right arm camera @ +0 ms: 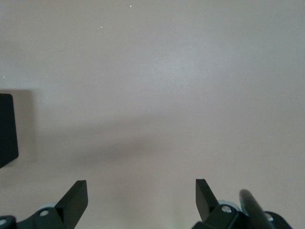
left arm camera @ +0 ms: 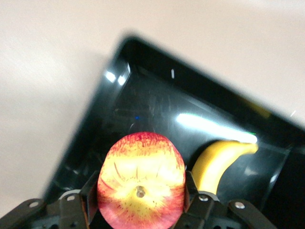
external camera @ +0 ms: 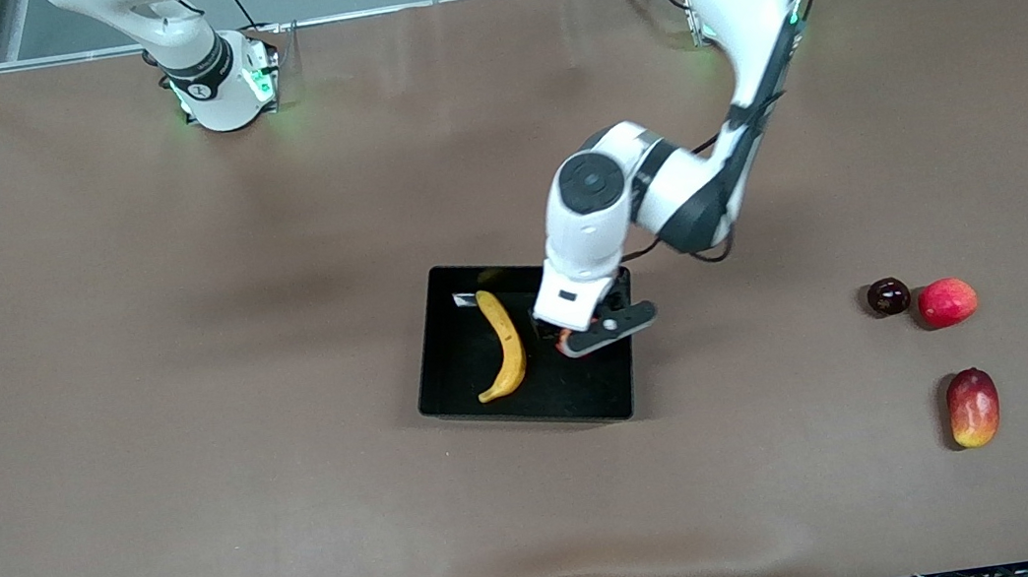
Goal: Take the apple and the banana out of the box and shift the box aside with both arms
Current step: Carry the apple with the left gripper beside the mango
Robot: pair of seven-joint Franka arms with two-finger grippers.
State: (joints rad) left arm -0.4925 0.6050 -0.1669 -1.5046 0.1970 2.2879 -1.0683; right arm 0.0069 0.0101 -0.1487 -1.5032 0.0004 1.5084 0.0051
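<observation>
The black tray point(external camera: 587, 388) lies mid-table with the yellow banana point(external camera: 504, 341) in it. My left gripper point(external camera: 570, 336) is low over the tray, beside the banana on the side toward the left arm's end. It is shut on the red and yellow apple point(left arm camera: 141, 181), of which only a sliver shows in the front view point(external camera: 564, 341). The left wrist view shows the tray floor point(left arm camera: 143, 105) and the banana's end point(left arm camera: 214, 164) under the apple. My right gripper point(right arm camera: 141, 191) is open and empty above bare table, with a tray corner point(right arm camera: 7, 129) at that view's edge. It is at the left edge of the front view.
Toward the left arm's end of the table lie a dark plum point(external camera: 887, 296), a round red fruit point(external camera: 948, 302) beside it, and a red-yellow mango point(external camera: 974, 407) nearer to the front camera. The right arm waits by its base point(external camera: 220, 89).
</observation>
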